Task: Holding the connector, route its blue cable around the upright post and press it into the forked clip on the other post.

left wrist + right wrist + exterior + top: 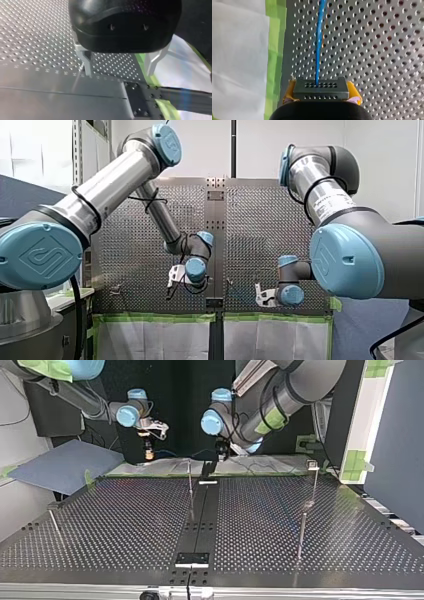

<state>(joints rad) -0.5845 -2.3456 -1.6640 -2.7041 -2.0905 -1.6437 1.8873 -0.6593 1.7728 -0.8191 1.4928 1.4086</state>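
Note:
In the right wrist view my right gripper (322,93) is shut on a dark, hole-studded connector block (321,88), with yellow pads (355,93) on either side of it. The blue cable (319,42) leaves the connector and runs straight ahead over the perforated plate. In the top view this gripper (148,449) hangs at the plate's far edge, left of the middle. My left gripper (120,67) is open, its metal fingers (86,62) apart with nothing between them, just above the plate near the centre strip. A thin upright post (190,487) stands at mid-plate; another post (314,477) carries a small fitting on top.
More thin posts stand at the top view's right (301,530) and left (55,525). Green tape (274,50) and white sheeting (237,62) border the plate edge beside my right gripper. A dark centre strip (200,515) splits the perforated table.

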